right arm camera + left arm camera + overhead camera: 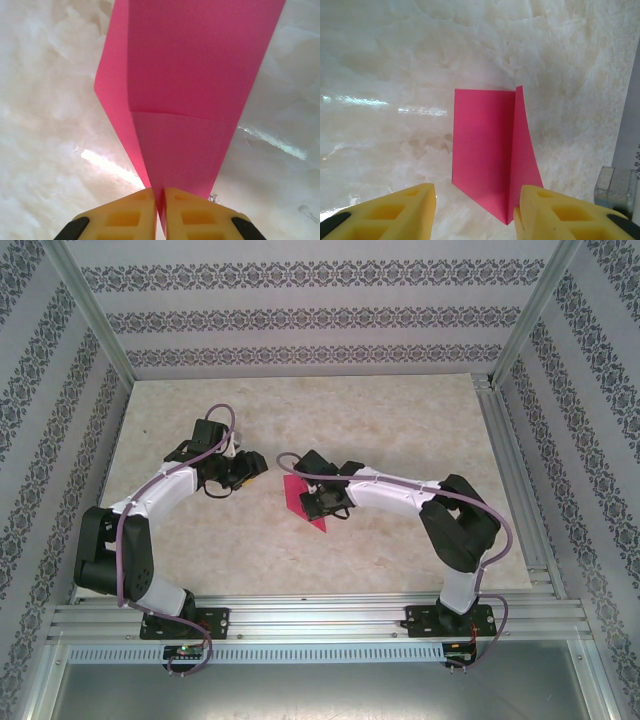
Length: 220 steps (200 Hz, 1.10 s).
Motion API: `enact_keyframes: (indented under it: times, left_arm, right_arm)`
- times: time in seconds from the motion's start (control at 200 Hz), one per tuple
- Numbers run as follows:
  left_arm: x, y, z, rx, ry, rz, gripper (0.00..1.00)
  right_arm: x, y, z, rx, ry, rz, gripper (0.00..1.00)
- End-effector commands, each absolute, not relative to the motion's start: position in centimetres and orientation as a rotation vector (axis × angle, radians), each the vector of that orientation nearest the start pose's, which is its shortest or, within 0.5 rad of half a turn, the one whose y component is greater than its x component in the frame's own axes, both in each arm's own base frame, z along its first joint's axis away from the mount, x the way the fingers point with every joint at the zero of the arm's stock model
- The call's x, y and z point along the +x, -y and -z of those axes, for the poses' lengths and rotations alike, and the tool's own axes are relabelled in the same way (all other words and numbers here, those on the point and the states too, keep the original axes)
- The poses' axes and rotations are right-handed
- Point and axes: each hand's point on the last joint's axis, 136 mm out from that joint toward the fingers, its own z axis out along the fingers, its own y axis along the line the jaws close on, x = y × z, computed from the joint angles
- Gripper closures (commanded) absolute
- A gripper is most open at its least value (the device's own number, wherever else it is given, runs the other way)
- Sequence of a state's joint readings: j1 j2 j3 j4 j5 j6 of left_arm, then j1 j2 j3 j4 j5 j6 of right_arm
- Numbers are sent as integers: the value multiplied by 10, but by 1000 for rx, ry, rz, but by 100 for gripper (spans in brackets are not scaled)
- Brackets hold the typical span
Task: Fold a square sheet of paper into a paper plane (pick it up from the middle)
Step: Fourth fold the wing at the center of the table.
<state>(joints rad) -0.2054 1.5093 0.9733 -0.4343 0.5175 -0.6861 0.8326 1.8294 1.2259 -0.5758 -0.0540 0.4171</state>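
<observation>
The square sheet of paper, thin, plain and bright magenta-pink, is folded into a narrower creased shape. It sits near the middle of the pale, marbled cream worktop, between the two arms. From above it shows as a slanted pink strip just left of the right pincer, which partly covers it.

In the right wrist view the right pincer is closed on the paper's near end. Its yellow fingers press together with the pink layers squeezed between them. From there the sheet widens away from the camera, with one crease running across it and a long fold down its left side. The worktop shows on both sides. I cannot tell whether the far end rests on the surface or is lifted off it.

The left pincer is well apart from the paper, to its left. In the left wrist view the left pincer has its jaws spread, with the yellow fingertips at the bottom corners. Between and beyond them the sheet shows as a flat rectangular panel, with a narrower flap angled off a straight crease on its right. Glossy worktop lies around it.
</observation>
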Motion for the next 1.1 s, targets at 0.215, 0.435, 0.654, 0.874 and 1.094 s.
enact_keyframes:
  times: [0.215, 0.435, 0.654, 0.874, 1.094]
  left_arm:
    - [351, 187, -123, -320, -2638, 1033, 51]
    - [354, 200, -120, -301, -2648, 1031, 51]
    - [358, 214, -115, -276, -2664, 1045, 51]
    - [361, 222, -112, -256, -2676, 1049, 51]
    - [362, 232, -103, -245, -2702, 1057, 54]
  right_arm:
    - [284, -342, -66, -563, -2696, -980, 86]
    - [294, -334, -50, -466, -2698, -1121, 85]
    - [301, -333, -38, -422, -2692, -1215, 85]
    - [308, -326, -37, -383, -2678, -1259, 84]
    - [312, -321, -38, -351, -2651, -1291, 84]
